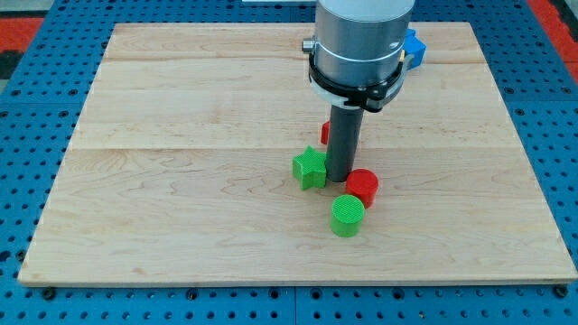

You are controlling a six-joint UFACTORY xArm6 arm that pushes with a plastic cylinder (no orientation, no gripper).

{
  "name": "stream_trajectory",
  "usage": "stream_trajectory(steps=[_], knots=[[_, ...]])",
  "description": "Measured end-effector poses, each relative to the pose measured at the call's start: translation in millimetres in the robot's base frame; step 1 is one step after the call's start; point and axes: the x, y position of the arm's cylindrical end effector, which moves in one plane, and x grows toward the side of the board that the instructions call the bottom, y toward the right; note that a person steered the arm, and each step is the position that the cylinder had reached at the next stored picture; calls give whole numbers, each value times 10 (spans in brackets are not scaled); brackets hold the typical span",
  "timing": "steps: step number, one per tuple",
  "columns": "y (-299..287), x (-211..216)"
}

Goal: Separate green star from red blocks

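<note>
The green star (309,168) lies near the middle of the wooden board (181,181). My tip (340,178) rests on the board just right of the star, between it and the red cylinder (363,187). A second red block (324,133) shows only as a sliver behind the rod, above the star; its shape is hidden. A green cylinder (348,216) lies just below the red cylinder, touching or nearly touching it.
A blue block (414,49) sits near the board's top edge, partly hidden behind the arm's grey body (359,41). The board lies on a blue perforated table (27,181).
</note>
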Motion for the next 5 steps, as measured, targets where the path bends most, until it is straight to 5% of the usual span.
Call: stream_trajectory(steps=[5], knots=[[-1345, -603]])
